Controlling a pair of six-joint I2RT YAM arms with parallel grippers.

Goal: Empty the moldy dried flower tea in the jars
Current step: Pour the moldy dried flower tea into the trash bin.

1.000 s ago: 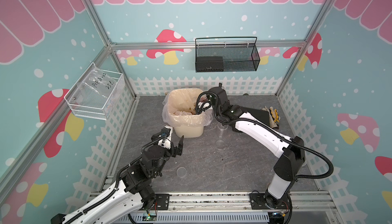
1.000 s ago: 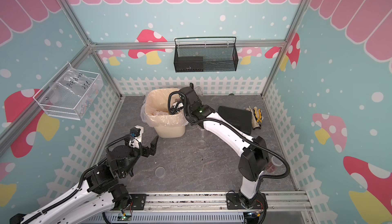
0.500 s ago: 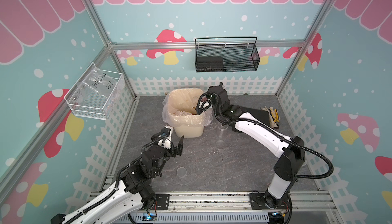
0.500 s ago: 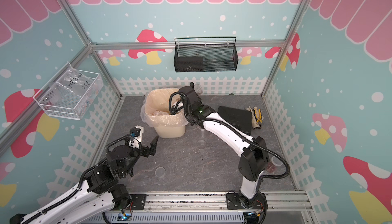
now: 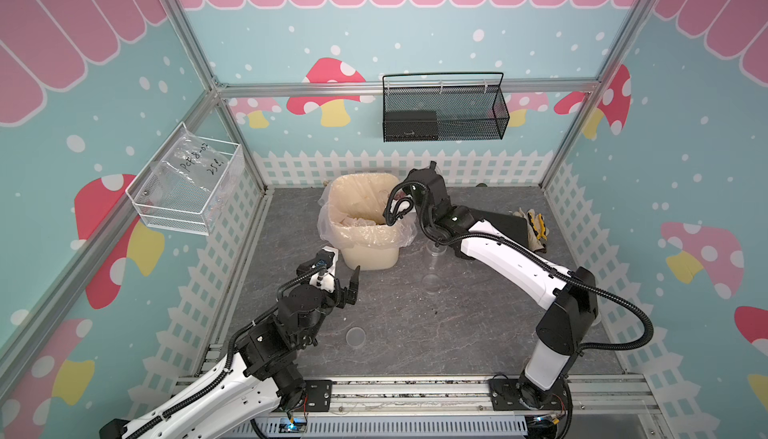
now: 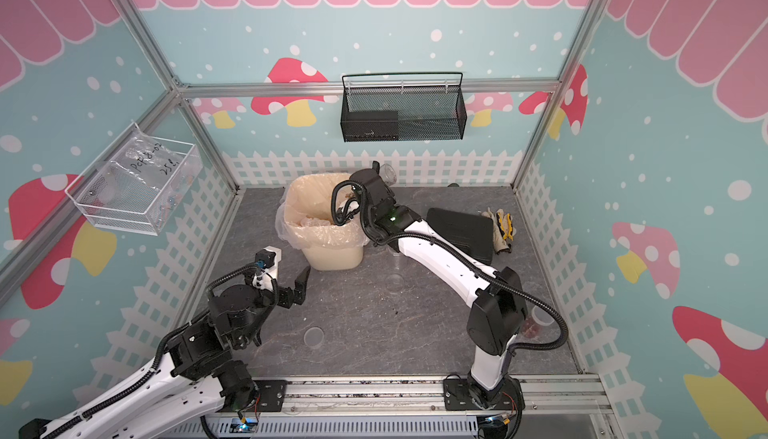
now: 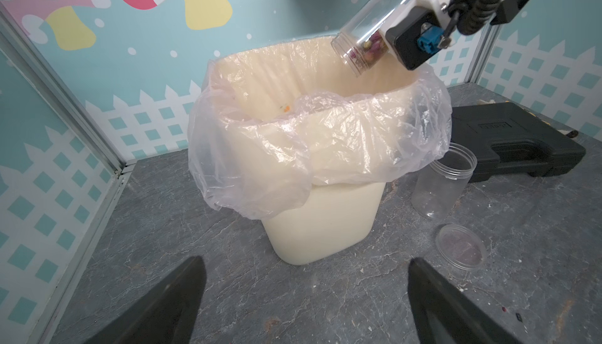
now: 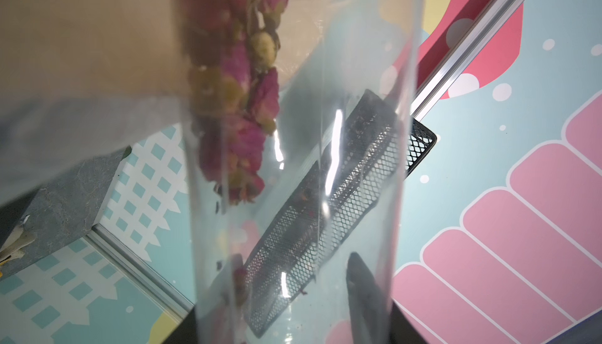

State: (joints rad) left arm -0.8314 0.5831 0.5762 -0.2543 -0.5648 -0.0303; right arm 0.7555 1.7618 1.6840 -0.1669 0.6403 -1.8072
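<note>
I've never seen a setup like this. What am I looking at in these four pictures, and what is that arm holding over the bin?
These are two white robot arms, each ending in a two-fingered gripper. Two pictures look down from overhead; two come from cameras on the wrists. The right gripper is shut on a clear jar, tipped mouth-down over the lined cream bin, with dried flower tea near its mouth. The left gripper is open and empty, facing the bin. On the grey table are an empty jar, a clear lid, a black case and gloves.
</note>
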